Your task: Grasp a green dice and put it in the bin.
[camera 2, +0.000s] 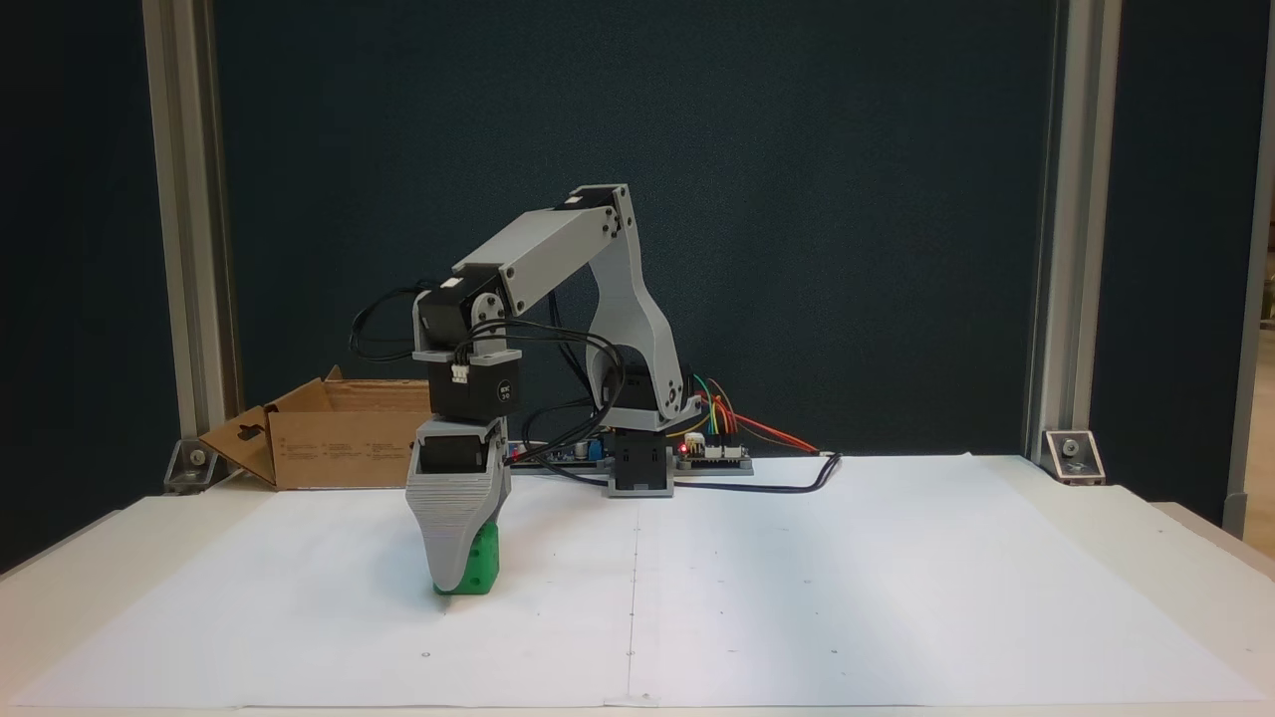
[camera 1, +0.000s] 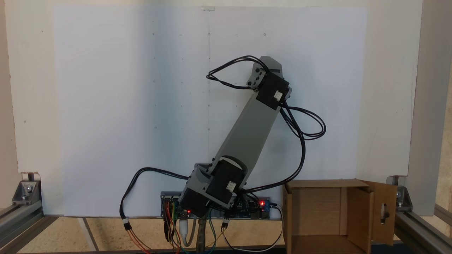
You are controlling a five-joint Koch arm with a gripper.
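Observation:
The green dice (camera 2: 483,568) sits on the white paper, left of the arm's base in a fixed view. My gripper (camera 2: 454,586) points straight down over it, its tip at the paper. A broad grey jaw stands in front of the dice and covers its left part; the other jaw is hidden behind, so the grip is not visible. In the other fixed view, from above, the wrist (camera 1: 270,86) hides the dice. The bin (camera 2: 329,448), a brown cardboard box with open flaps, stands behind the gripper, at the lower right (camera 1: 360,215) from above.
The arm's base and a controller board (camera 2: 712,453) with coloured wires sit at the back of the table. Black cables (camera 1: 303,134) loop off the arm. Aluminium posts (camera 2: 184,249) stand at the table corners. White paper (camera 2: 847,578) covers the table.

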